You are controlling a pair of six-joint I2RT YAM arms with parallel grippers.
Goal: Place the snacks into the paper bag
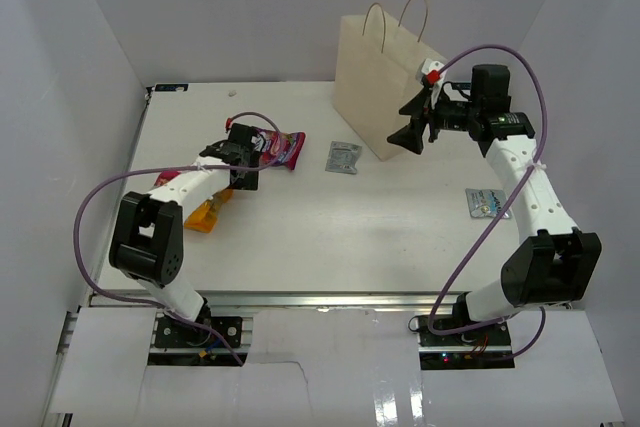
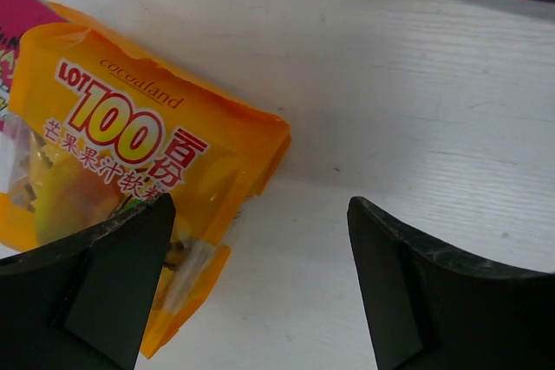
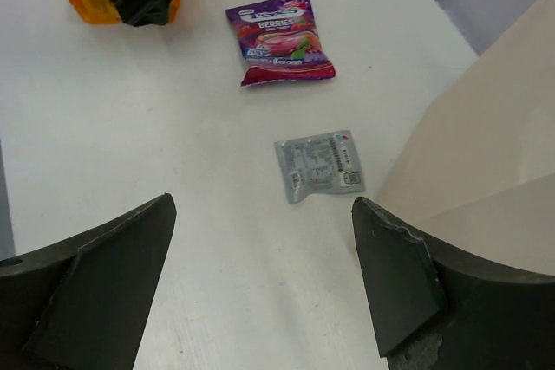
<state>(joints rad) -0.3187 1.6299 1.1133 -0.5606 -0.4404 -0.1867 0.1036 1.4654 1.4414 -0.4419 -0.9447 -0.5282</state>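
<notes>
The sachet (image 1: 343, 157) lies between the berry packet (image 1: 285, 150) and the paper bag (image 1: 385, 77).

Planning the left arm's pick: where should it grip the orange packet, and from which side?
I'd pinch the orange packet by its right-hand edge, as the left wrist view shows it, coming straight down. It lies flat on the table, so only an edge offers a hold, and that edge sits between the fingers of the open left tool.
</notes>
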